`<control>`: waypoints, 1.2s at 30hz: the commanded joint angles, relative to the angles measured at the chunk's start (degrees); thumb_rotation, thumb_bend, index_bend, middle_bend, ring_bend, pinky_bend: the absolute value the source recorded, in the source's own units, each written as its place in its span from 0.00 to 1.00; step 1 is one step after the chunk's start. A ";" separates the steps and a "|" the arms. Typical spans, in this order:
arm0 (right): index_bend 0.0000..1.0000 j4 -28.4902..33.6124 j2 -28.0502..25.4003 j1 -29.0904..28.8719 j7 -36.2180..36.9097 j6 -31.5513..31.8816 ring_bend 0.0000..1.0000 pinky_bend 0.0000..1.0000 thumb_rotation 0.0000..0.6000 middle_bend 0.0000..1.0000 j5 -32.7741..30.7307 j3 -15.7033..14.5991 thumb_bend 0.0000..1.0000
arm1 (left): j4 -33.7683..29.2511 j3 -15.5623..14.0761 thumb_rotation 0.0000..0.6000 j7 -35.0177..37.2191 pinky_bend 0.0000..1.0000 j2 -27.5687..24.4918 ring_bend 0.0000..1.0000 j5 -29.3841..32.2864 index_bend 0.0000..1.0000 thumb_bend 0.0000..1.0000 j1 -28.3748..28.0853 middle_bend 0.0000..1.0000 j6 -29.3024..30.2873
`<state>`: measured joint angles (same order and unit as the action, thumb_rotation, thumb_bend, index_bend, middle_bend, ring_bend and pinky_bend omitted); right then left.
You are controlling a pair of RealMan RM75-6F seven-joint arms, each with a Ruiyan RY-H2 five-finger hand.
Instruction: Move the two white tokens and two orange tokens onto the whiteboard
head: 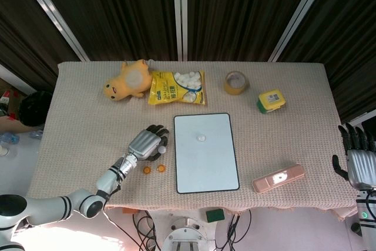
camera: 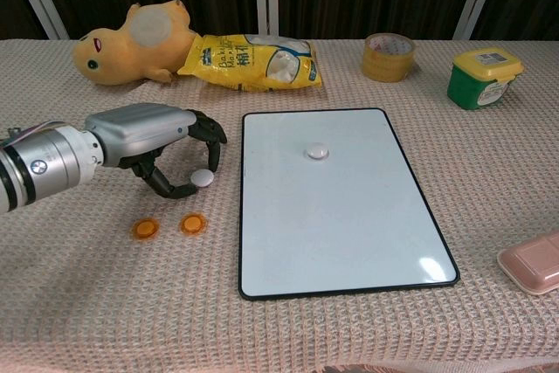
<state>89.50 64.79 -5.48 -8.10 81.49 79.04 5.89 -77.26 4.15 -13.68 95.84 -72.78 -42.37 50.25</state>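
We see the left hand (camera: 157, 141) pinching 1 white token (camera: 203, 178) beside the whiteboard (camera: 341, 216); another white token (camera: 317, 153) lies on it; 2 orange tokens (camera: 169, 226) rest on the worktop (camera: 87, 303). The right hand (head: 358, 160) hangs spread, holding nothing.

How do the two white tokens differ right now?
The white token on the whiteboard lies free on the board's upper middle; the white token by the left robot hand sits off the board, left of the whiteboard, on the cloth. The first has nothing near it; the second sits between the curled fingertips of the left robot hand. Both are small, round and white.
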 commanded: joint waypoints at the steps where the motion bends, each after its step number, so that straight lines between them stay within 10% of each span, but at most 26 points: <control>1: 0.00 -0.05 0.02 -0.01 0.06 0.01 0.00 0.00 1.00 0.00 0.04 -0.02 0.48 | 0.08 0.05 1.00 -0.52 0.15 0.02 0.08 0.33 0.46 0.30 -0.05 0.17 -0.15; 23: 0.00 -0.23 0.21 0.52 0.24 0.88 0.00 0.00 1.00 0.00 -0.04 -0.10 0.48 | -1.04 5.52 1.00 -0.80 0.17 2.72 0.08 -2.70 0.51 0.31 -7.46 0.19 -2.78; 36: 0.00 0.96 -1.49 1.52 1.43 3.24 0.00 0.00 1.00 0.00 0.26 0.62 0.48 | 11.88 9.57 1.00 -5.53 0.17 11.98 0.06 5.21 0.52 0.31 -13.27 0.16 -6.69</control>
<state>90.50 63.36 -4.01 -6.73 84.74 79.36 6.48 -65.86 13.43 -18.74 107.37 -68.07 -55.22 43.93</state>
